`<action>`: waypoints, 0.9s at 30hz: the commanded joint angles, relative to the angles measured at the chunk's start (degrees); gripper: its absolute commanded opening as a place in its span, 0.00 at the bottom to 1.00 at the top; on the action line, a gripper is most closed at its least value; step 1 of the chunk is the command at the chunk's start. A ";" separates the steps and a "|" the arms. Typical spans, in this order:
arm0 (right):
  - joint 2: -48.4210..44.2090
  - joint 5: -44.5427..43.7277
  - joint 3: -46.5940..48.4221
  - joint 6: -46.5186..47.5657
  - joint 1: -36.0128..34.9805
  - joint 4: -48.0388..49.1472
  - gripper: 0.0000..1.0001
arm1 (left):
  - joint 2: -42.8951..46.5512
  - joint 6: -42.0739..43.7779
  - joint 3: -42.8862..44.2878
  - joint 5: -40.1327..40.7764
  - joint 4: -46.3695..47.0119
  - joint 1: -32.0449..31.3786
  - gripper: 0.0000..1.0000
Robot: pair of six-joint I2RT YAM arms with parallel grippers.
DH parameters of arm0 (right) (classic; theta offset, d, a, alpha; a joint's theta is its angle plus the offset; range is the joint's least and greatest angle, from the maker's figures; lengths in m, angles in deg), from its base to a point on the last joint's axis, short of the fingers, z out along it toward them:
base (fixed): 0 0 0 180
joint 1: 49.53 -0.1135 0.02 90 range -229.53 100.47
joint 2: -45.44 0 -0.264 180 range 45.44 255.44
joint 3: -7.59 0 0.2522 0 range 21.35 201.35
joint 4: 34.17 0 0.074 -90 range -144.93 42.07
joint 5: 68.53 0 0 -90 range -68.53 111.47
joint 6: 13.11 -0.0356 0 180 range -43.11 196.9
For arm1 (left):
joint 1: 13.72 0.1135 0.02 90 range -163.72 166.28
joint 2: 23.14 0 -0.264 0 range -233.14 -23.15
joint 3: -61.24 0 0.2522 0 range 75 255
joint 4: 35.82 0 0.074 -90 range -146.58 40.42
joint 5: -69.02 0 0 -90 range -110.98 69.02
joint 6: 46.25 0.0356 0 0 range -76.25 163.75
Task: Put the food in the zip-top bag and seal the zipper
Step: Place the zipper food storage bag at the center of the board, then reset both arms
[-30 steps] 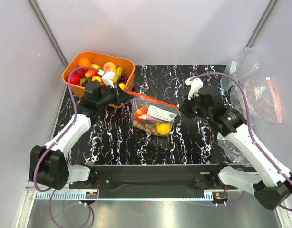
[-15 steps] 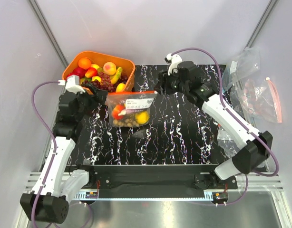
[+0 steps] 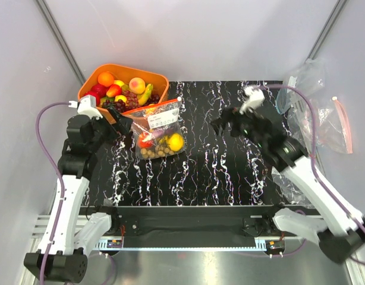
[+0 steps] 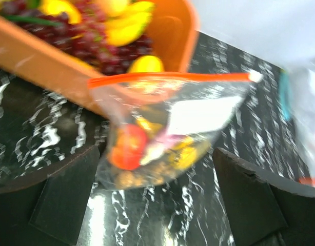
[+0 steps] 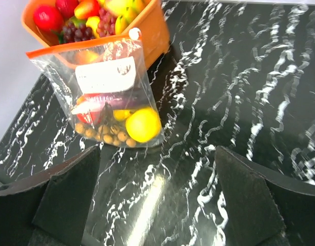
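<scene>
Orange-red zipper, zip-top bag blurred, left end effector and right end effector spread wide, empty.

zip-top bag | white label | print too blurred to read

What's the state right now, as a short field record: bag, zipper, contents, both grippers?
bag: small clear soft plastic zip-top bag, unheld on black marbled table by orange plastic bin
zipper: narrow orange-red zipper strip, looks flat and shut; seal unconfirmed
contents: red fruit, yellow fruit, brown nuts
left gripper: open, empty
right gripper: open, empty
</scene>
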 commanded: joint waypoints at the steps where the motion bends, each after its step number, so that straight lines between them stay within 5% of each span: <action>1: -10.57 -5.20 -6.75 -1.39 0.23 -0.28 1.00 | 2.34 5.21 4.01 -11.91 -3.56 0.06 0.99; 7: -29.37 -13.89 -22.14 -4.29 0.15 -1.42 1.00 | 9.72 12.42 1.21 -10.01 -9.81 0.06 0.99; 14: -38.71 -21.98 -29.61 -8.50 0.15 -6.26 1.00 | 14.47 13.05 -7.84 -14.40 -7.35 -0.03 0.99; 27: -47.25 -23.31 -38.23 -8.33 0.15 -1.25 1.00 | 16.85 12.61 -9.17 -18.00 -6.21 -0.38 0.99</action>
